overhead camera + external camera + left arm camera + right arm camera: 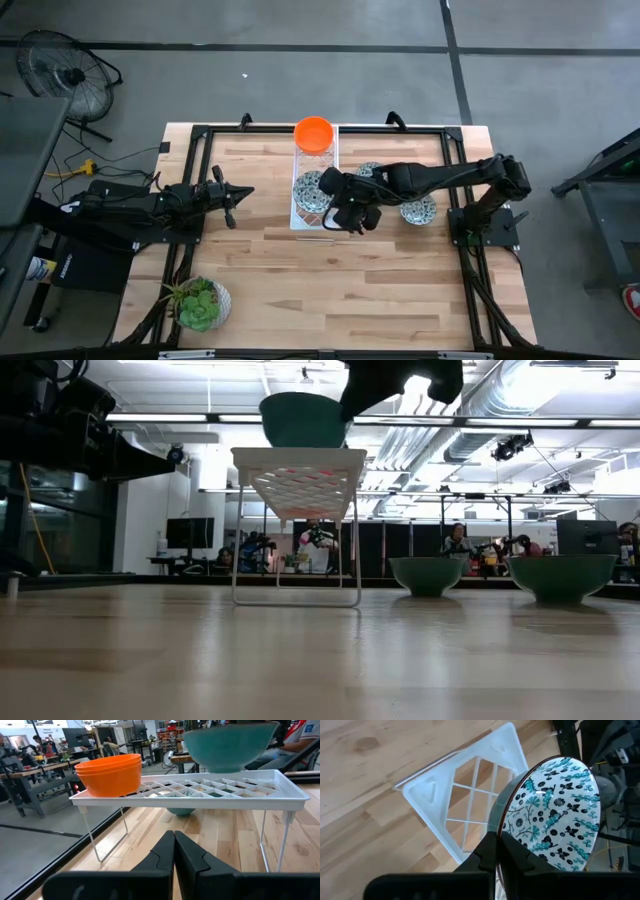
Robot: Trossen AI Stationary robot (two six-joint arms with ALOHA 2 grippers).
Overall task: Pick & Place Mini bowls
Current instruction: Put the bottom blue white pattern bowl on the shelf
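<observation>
A white wire rack stands mid-table. Stacked plain orange bowls sit on its far end, also in the left wrist view. A blue-grey and white patterned bowl is on the rack's near part, upright in the low view. My right gripper is shut on it from its right side. Two more patterned bowls stand on the table right of the rack. My left gripper is shut, left of the rack, touching nothing. My right gripper pinches the patterned bowl's rim on its right-hand side, one finger inside the bowl and one outside. The fingers come from above, slanting in from the table's right. The bowl is upright, its base at the rack's top.
A round pot with a green plant stands at the table's near left corner. The rack's middle is bare grid. Bare wooden table lies near the front edge. A black frame runs round the table. People show in the room behind.
</observation>
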